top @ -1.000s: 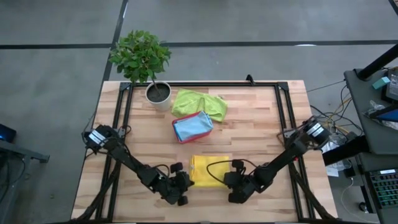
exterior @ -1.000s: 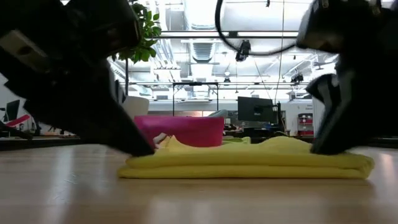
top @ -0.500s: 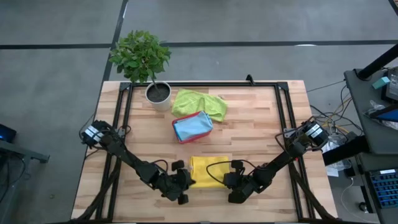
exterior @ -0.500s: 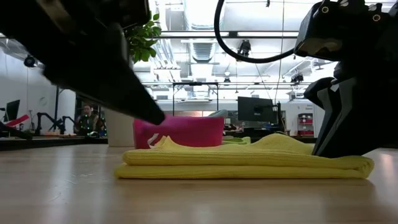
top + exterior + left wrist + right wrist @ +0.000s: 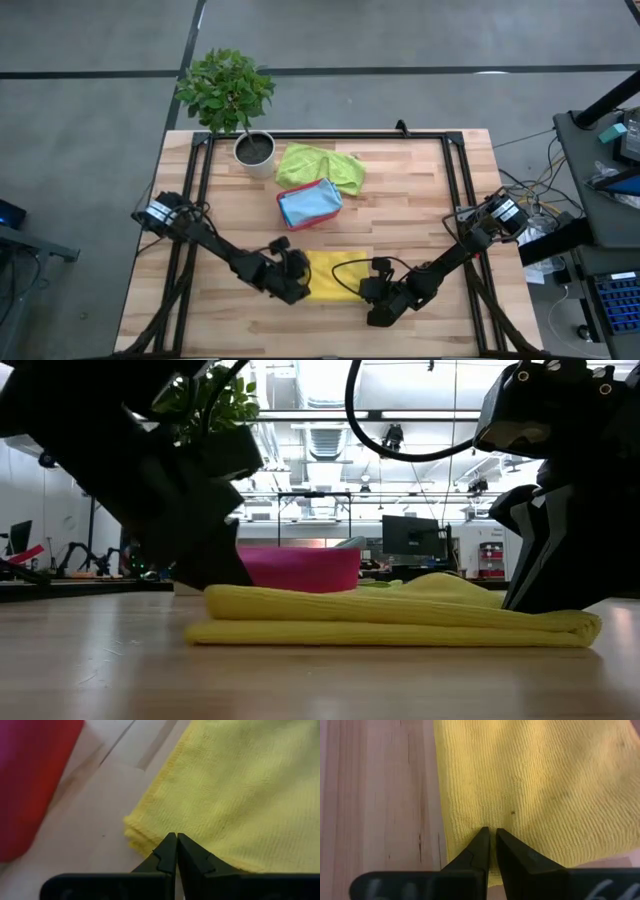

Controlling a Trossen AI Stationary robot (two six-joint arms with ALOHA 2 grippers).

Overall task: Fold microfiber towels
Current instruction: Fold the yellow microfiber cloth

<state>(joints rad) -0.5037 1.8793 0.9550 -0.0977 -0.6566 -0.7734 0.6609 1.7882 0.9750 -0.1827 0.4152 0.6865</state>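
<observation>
A yellow microfiber towel [image 5: 338,272] lies folded in several layers near the table's front edge, flat on the wood. My left gripper [image 5: 300,283] is shut at the towel's left edge. My right gripper [image 5: 372,292] is shut at its right end, near the front. A teal-blue towel [image 5: 310,200] lies in a pink tray [image 5: 290,217] at mid-table. Behind the tray a lime green towel [image 5: 322,168] lies crumpled on the table. My left gripper rests its shut fingertips [image 5: 170,845] on the yellow towel's left edge [image 5: 150,837], close to a corner. The fingers slant down from the table's left. The towel lies flat on the table. My right gripper sets its shut fingertips [image 5: 481,840] down on the top layer near the towel's right edge [image 5: 452,827], slanting down from the right. In the low view the towel's right end [image 5: 560,622] lies flat under it. Whether cloth sits between the fingers cannot be told.
A potted plant [image 5: 254,148] stands at the far left corner. A black frame [image 5: 330,136] runs along the table's far, left and right sides. Bare wood [image 5: 420,200] lies to the right of the tray and along the front edge.
My left gripper has moved from the towel's near left corner toward the far edge, along the towel's left side, turning as it went. It stays shut. The raised fold at the towel's left end now lies flatter. My right gripper has kept still.
</observation>
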